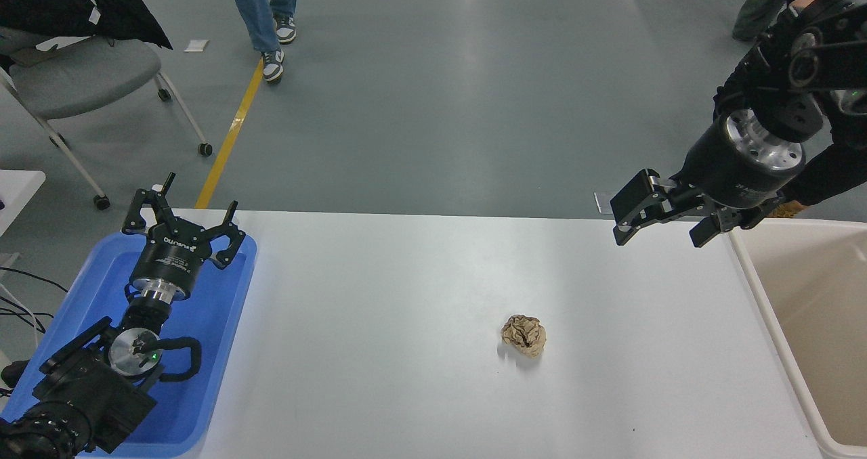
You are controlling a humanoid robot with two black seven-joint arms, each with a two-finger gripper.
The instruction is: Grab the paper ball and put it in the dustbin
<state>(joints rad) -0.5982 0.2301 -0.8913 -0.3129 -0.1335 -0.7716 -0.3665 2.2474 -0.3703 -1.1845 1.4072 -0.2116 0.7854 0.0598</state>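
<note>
The tan-brown paper ball [523, 336] lies on the white table [379, 323], right of the middle and toward the front. The beige dustbin [772, 310] stands at the table's right end, only partly in view. My right gripper [660, 231] is open and empty, held above the table's far right edge, up and to the right of the ball and just left of the bin's far corner. My left gripper [183, 212] is open and empty, parked over the blue tray at the lower left.
A shallow blue tray [223, 351] sits at the table's left end under the left arm. Beyond the table are a grey wheeled chair [81, 80], a person's legs [267, 12] and a yellow floor line.
</note>
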